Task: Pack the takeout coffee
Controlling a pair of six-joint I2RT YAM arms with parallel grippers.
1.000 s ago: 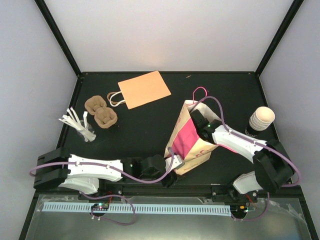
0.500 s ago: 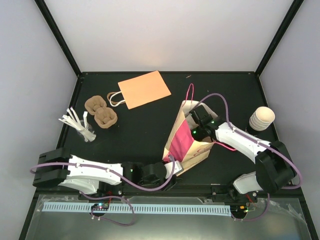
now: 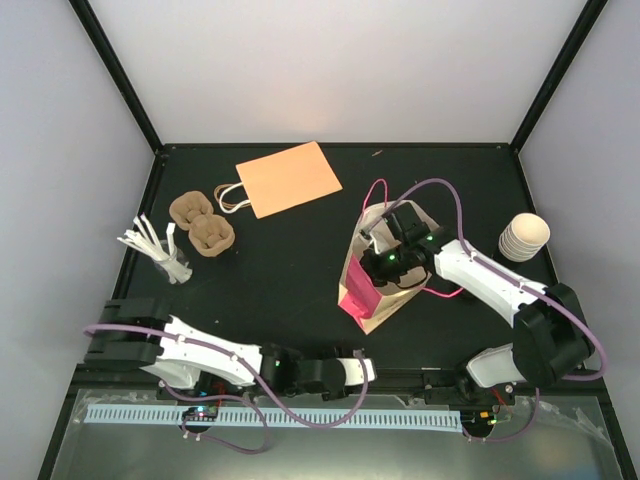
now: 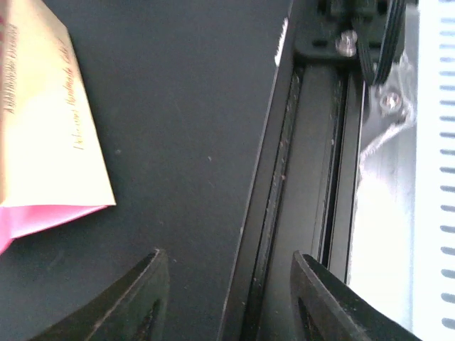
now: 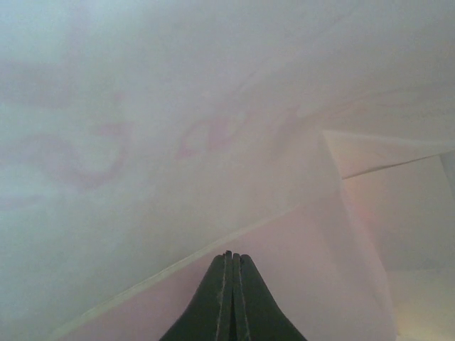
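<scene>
The coffee cup (image 3: 524, 238) stands right of the bag (image 3: 385, 300), nearest the right tool (image 5: 229, 284), pressed together inside it; left tool (image 4: 227, 259) spread.

On the counter (image 3: 280, 270) a bag (image 3: 375, 305) stands mid-right, the cup (image 3: 524, 238) to its right, the carrier (image 3: 202, 223) and sticks (image 3: 152, 245) far left.

You face a matt black table (image 3: 290, 270), with the ribbed, cream-white paper takeout coffee (image 3: 524, 237) at 3 o'clock and a rough brown moulded-pulp carrier (image 3: 202, 222) at 10 o'clock. Near the centre, the paper bag (image 3: 380, 305) is smooth tan kraft with a pink side panel and faint printed lettering. The flat orange paper bag (image 3: 288, 178) at 11 o'clock looks matt, and the rail (image 4: 298, 177) along 6 o'clock looks like dark, slightly shiny metal.
</scene>
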